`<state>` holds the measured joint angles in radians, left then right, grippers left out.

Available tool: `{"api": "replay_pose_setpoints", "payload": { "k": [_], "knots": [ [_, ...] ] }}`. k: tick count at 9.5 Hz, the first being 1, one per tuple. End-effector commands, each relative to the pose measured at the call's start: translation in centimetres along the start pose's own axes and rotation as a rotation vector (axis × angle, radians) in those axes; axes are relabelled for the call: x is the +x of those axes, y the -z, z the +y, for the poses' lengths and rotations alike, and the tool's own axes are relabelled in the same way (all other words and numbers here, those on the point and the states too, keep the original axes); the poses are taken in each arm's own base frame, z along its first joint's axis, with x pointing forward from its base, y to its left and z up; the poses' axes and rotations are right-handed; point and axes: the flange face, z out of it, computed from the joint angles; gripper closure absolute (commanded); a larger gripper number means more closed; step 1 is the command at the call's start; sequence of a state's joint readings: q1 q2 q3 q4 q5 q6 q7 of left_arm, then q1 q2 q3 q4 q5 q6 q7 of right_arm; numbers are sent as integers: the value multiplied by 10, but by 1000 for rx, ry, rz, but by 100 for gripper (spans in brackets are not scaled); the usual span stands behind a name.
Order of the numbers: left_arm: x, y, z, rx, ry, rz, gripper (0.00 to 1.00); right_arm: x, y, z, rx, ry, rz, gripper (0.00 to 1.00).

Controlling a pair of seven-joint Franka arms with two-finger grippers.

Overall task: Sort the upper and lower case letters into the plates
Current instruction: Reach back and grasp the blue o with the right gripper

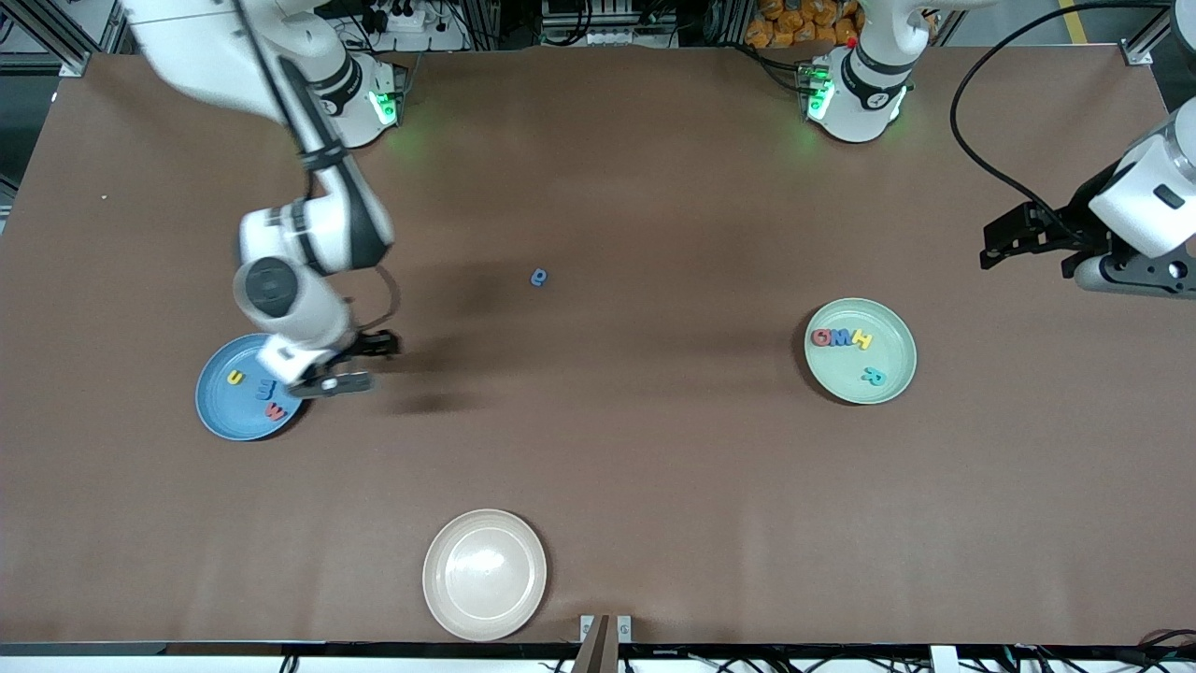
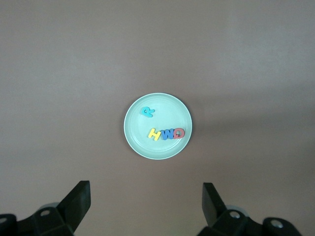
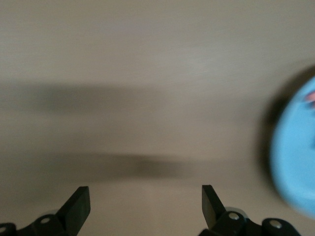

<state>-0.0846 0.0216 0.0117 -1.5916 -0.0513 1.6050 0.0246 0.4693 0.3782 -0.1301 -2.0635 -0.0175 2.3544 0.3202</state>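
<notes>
The blue plate lies toward the right arm's end of the table and holds a yellow u, a blue letter and a red w. My right gripper hangs open and empty just beside this plate's rim; its wrist view shows the plate's edge beside the open gripper. The pale green plate holds a red Q, blue M, yellow H and teal R. One blue letter lies loose mid-table. My left gripper waits open, high above the green plate.
A beige plate with nothing in it sits near the table's front edge, nearer to the camera than the loose blue letter. Brown tabletop stretches between the plates.
</notes>
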Motion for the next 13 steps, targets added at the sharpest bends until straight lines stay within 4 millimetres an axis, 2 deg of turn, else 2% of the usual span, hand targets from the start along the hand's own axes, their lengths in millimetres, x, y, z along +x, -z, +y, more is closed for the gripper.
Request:
{"api": "replay_pose_setpoints", "payload": {
  "k": [1,2,3,5,7,9,10,11,12,13],
  "knots": [
    [-18,13,4,25,-10,6,0,-35,8,-86,37,-172,-6,0],
    [-23,14,6,25,-13,-14,0,-51,10,-117,52,-251,-12,0],
    [-20,12,8,22,-14,-15,0,-68,10,-143,60,-322,-24,0],
    [-15,8,16,-42,5,-14,0,-105,-4,-180,75,-416,-28,0],
    [-20,13,19,-15,-31,-10,0,-131,-20,-206,114,-475,-6,0],
    [-18,16,8,104,-78,-1,0,-142,-38,-214,132,-488,-8,0],
    [-11,27,3,109,-50,42,0,-144,-45,-216,131,-504,-14,0],
    [-10,30,-3,112,-51,48,0,-147,-53,-216,123,-509,-21,0],
    [-9,28,-10,111,-42,43,0,-149,-57,-213,117,-509,-26,0],
    [-7,27,-7,111,-32,43,0,-149,-59,-212,113,-513,-29,0]
  ]
}}
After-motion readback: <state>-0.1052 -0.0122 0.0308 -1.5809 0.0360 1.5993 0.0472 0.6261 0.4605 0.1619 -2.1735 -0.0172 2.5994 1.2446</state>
